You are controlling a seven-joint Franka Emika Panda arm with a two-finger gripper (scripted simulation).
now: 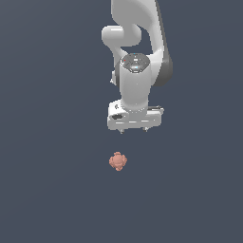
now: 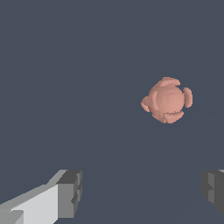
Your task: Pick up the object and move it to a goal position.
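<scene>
Exterior view first: going from its left to its right, the left part holds only the flat slate-blue surface (image 1: pixel 47 142), evenly lit and unmarked. Near the middle lies the blob (image 1: pixel 117 161), a small salmon-pink knobbly lump, roughly round, resting alone on that surface. Above it in the picture and slightly toward the exterior view's right hangs the gripper (image 1: pixel 134 129), a white block at the end of the white arm (image 1: pixel 137 47), which comes down from the top edge with grey joints and a shiny round cap at the wrist. Only two short tips show beneath the white block here, so this view alone says little about the jaws. The blob is well apart from the gripper, much smaller than it, and nothing touches it. The right part of this view is again bare surface. Wrist view next: one grey finger (image 2: pixel 70 192) with a white body behind it stands at one lower corner, and the other finger (image 2: pixel 214 190) sits at the opposite edge, partly cut off by the frame. A broad stretch of bare surface separates them, so the jaws stand wide and hold nothing. The blob (image 2: pixel 167 99) shows clearly here, with small raised lobes round a smoother centre, beyond the fingertips and outside the gap between them, nearer the second finger's side.
</scene>
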